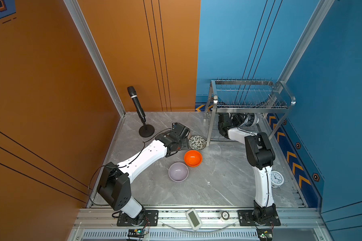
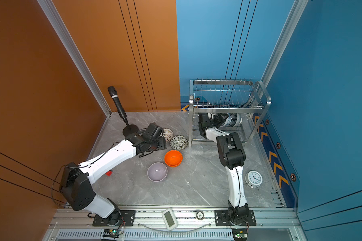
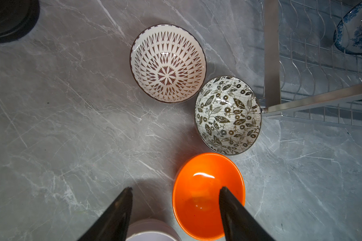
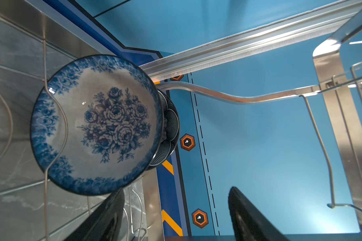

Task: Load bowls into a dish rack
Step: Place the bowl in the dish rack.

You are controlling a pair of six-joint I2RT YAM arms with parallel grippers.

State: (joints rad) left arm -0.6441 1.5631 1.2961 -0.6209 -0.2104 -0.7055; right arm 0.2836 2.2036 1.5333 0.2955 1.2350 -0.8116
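Observation:
The steel dish rack stands at the back right. On its lower tier a blue-and-white floral bowl stands on edge between the wires, with a dark blue bowl right behind it. My right gripper is open inside that tier, one finger beside the floral bowl's rim and nothing between the fingers. On the table lie the orange bowl, lilac bowl, leaf-patterned bowl and lattice bowl. My left gripper hangs open above the orange bowl's rim.
A microphone on a round stand stands at the back left. An alarm clock lies by the right wall beside my right arm. A small red object lies under my left arm. A white device rests on the front rail.

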